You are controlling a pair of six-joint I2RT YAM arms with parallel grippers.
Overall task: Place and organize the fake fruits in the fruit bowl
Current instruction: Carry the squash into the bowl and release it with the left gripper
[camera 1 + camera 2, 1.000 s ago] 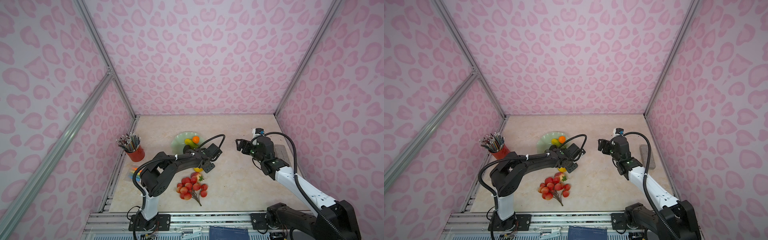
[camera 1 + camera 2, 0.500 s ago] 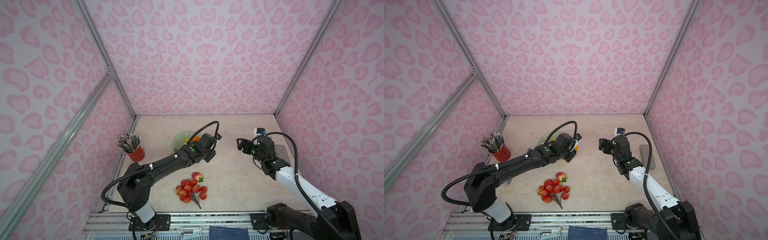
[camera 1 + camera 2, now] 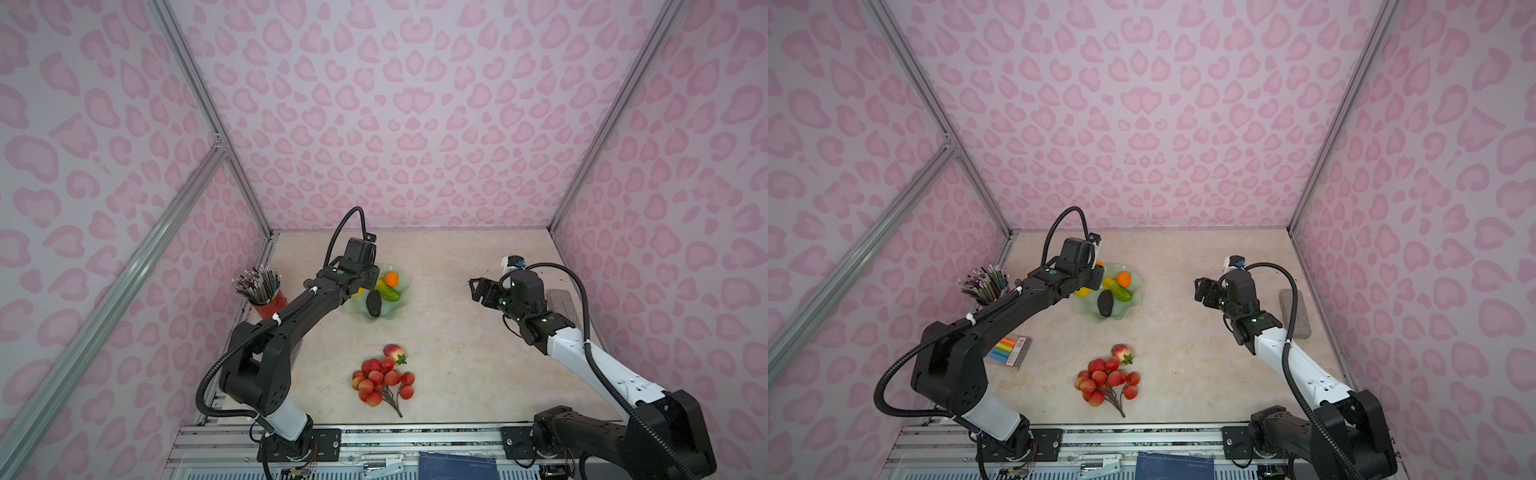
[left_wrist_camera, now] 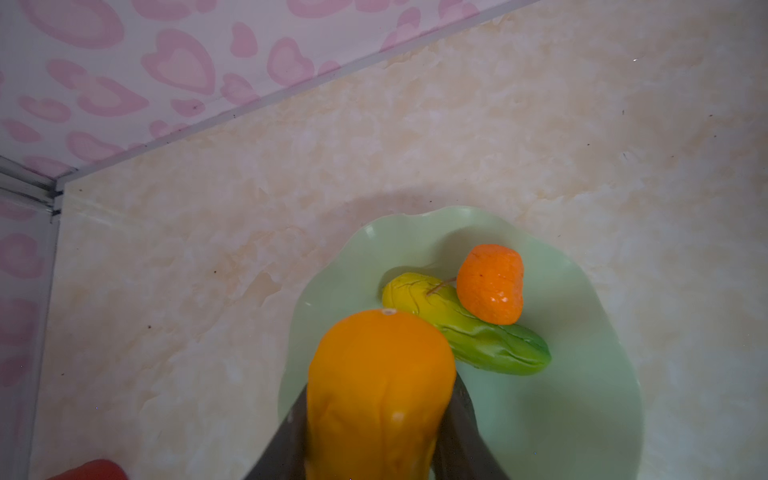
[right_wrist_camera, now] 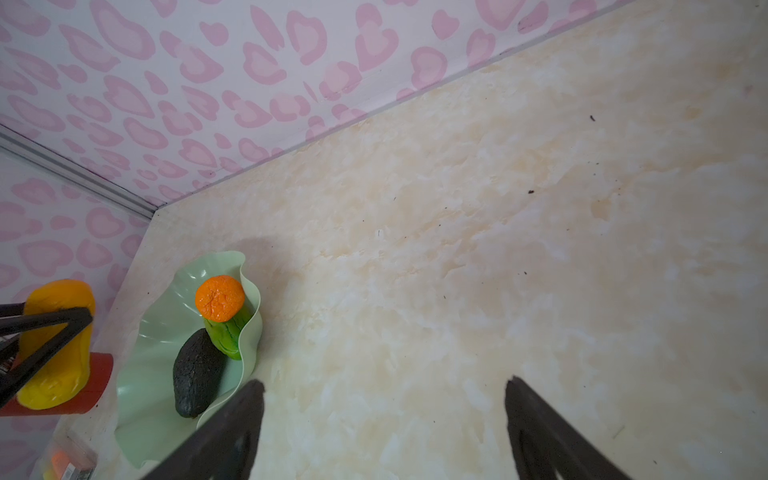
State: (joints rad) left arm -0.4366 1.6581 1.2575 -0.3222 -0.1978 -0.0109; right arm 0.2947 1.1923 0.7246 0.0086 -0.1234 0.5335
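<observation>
Showing only as a yellow sliver past the left arm's wrist in both top views, the yellow-orange oblong (image 4: 378, 395) sits clamped in the left gripper (image 4: 376, 419), whose blurred dark fingers (image 4: 461, 415) press its two flanks. Its rear end is cut off by the wrist view's edge. Its rounded tip pokes out ahead of the jaws at the rim of the mint-green fruit bowl (image 4: 561, 415), on the side of the red cup of pencils (image 3: 266, 297); its height over the rim is hard to judge.

In the bowl lie the small orange (image 4: 492, 284), against the yellow-green oblong (image 4: 478, 336), and the dark avocado (image 5: 197, 374). The strawberry (image 3: 394, 351) lies just beside the bunch of red balls (image 3: 380, 380) on the tabletop, farther from the robot's bases. The right gripper (image 5: 384, 382), jaws wide apart and empty, hovers well to the bowl's right.
</observation>
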